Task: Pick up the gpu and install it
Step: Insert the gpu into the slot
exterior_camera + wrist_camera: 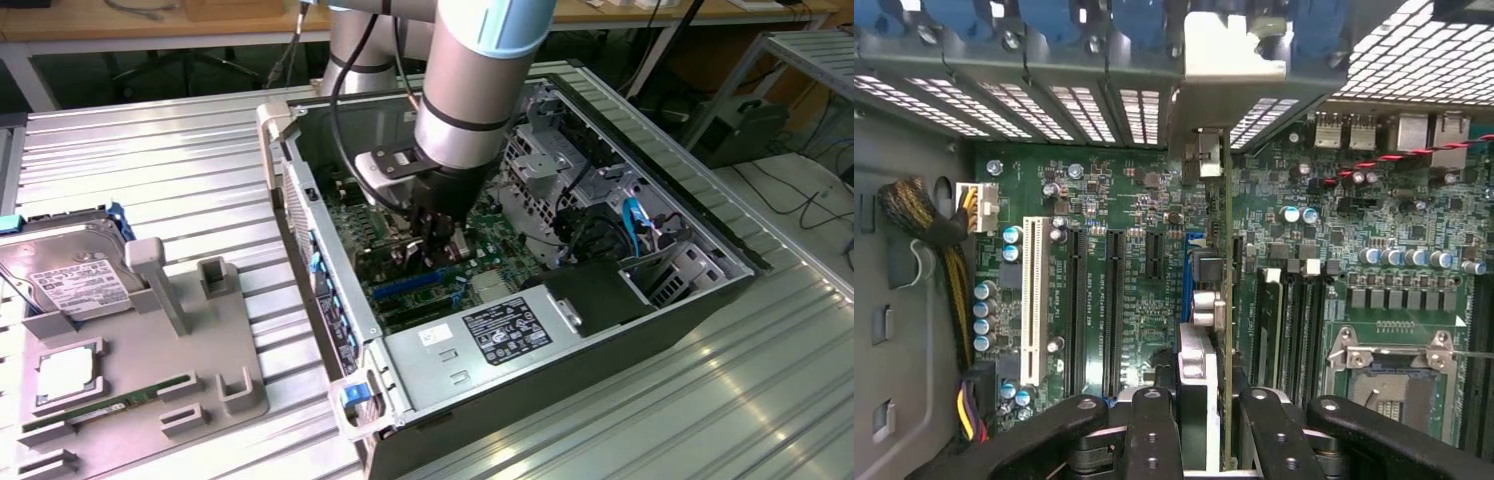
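On the exterior view's left, a hard drive with a white label, its print too small to read, is lying on the desk. Rightward, the fingers are gripping the gpu edge-on above the motherboard inside the computer case.

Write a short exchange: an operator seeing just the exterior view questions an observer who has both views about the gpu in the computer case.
Operator: The arm reaches into the case. Is it carrying anything?
Observer: Yes. In the wrist view the hand grips the gpu, seen edge-on between its fingers.
Operator: Where is it over the board?
Observer: It runs alongside the blue slot, with the black slots and the white slot off to one side.
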`<action>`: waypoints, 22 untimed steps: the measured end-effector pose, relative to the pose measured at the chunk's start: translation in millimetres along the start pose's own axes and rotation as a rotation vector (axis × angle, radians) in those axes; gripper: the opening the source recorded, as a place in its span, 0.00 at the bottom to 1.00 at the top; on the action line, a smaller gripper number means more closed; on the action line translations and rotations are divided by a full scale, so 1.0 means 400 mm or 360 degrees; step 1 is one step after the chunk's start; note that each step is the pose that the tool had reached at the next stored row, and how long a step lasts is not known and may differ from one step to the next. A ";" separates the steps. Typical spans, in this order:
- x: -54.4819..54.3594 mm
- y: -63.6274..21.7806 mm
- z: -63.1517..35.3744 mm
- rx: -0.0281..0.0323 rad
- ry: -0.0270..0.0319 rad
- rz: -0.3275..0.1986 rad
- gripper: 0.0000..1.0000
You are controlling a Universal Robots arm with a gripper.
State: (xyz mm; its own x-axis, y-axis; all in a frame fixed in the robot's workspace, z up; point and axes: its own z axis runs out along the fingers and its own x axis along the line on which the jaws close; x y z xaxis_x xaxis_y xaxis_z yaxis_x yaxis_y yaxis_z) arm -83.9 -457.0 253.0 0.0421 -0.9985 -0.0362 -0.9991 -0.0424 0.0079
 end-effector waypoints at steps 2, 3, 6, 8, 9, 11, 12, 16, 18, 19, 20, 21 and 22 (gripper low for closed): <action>0.000 0.000 0.005 0.00002 0.00000 0.0005 0.28; 0.001 0.000 0.006 0.00002 0.00002 0.0009 0.28; 0.005 0.000 0.007 0.00008 -0.00002 0.0025 0.28; 0.009 0.000 0.006 0.00009 -0.00002 0.0032 0.28; 0.011 0.001 0.006 0.00007 -0.00003 0.0037 0.28; 0.014 0.001 0.006 -0.00010 -0.00007 0.0044 0.28; 0.014 0.001 0.006 -0.00014 -0.00006 0.0047 0.28; 0.013 0.006 0.007 -0.00014 -0.00005 0.0052 0.28; 0.013 0.008 0.007 -0.00013 -0.00006 0.0054 0.28; 0.013 0.009 0.007 -0.00012 -0.00006 0.0056 0.28; 0.012 0.010 0.007 -0.00011 -0.00008 0.0058 0.28; 0.011 0.012 0.007 -0.00010 -0.00008 0.0060 0.28; 0.011 0.013 0.007 -0.00010 -0.00007 0.0062 0.28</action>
State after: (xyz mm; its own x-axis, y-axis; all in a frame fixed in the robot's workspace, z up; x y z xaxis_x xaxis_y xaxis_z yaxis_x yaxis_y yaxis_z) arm -88.9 -461.6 250.0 0.0031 -0.9993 -0.0363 -0.9999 -0.0035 0.0099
